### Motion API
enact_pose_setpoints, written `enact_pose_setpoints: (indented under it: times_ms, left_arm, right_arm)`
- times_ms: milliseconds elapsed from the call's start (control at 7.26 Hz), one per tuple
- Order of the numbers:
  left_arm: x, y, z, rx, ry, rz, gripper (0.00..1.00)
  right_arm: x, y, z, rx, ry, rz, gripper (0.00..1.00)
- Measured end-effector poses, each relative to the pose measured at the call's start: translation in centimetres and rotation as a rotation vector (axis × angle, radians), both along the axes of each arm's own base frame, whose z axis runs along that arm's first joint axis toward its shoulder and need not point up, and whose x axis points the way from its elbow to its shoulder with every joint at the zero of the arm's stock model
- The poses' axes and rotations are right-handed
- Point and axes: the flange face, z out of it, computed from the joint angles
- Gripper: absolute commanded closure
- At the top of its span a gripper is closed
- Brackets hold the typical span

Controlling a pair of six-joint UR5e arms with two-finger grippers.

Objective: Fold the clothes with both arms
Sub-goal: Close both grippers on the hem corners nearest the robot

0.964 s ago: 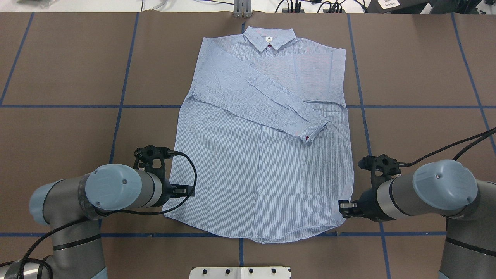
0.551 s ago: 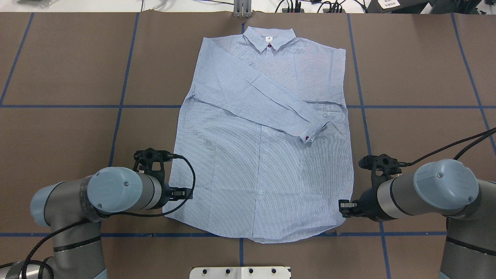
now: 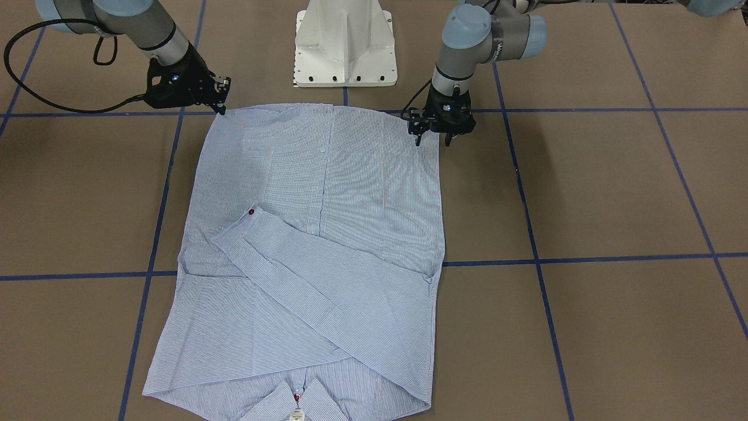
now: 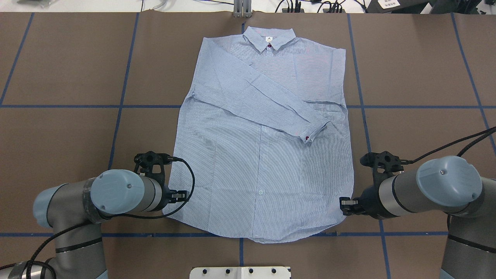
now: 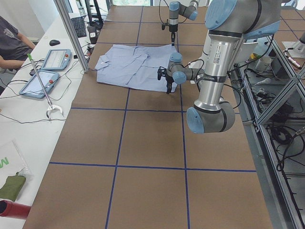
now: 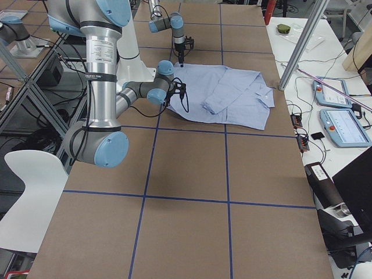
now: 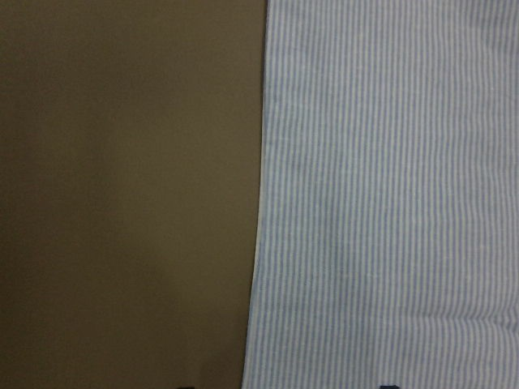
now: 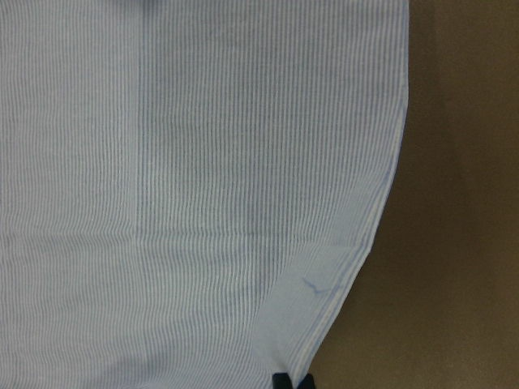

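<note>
Front-facing view: the shirt (image 3: pixel 350 193) is lying flat on the worktop (image 3: pixel 584 193), its long axis running straight away from both tools, from the hem beside them to the collar at the far end. The left tool (image 3: pixel 433 139) is standing spread, one finger over the cloth and the other over bare worktop, so the shirt's side edge is passing between them. The right tool (image 3: pixel 221 99) is sitting right at the opposite hem corner.

Overhead view: the left tool (image 4: pixel 181 195) is sitting just up the side edge from its hem corner. The right tool (image 4: pixel 345 205) is touching its own corner, so it is the nearer of the two to a grip. A sleeve (image 4: pixel 267 102) is lying crossed over the chest, well ahead of both tools.

Left side view: the near tool (image 5: pixel 167 86) is hanging at the shirt's near edge, and its state is not readable here.

Right side view: the same holds for the near tool (image 6: pixel 177 93).

Left wrist view: striped cloth (image 7: pixel 389 194) is filling the side inward of the tool, with nothing pinched.

Right wrist view: dark fingertips (image 8: pixel 280 381) are showing pressed together on the hem corner, apparently pinching it.

Judging from this, the coming fold is calling for both corners to be carried forward along that long axis.
</note>
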Motion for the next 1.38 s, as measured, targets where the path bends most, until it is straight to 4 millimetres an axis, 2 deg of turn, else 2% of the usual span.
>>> enact_pose_setpoints:
  times_ms: [826,964,1377]
  left_arm:
    - [-0.14,0.17,-0.07,-0.011,-0.030,0.001,0.36]
    - [-0.09,0.27,-0.06,-0.012,-0.032,0.003,0.40]
    - [0.19,0.79,-0.04,-0.014,-0.033,0.012,0.42]
  right_arm:
    - [0.20,-0.05,-0.07,-0.001,-0.001,0.002,1.00]
    - [0.22,-0.05,-0.03,-0.001,0.000,0.002,1.00]
    - [0.28,-0.05,0.05,-0.002,0.002,0.002,1.00]
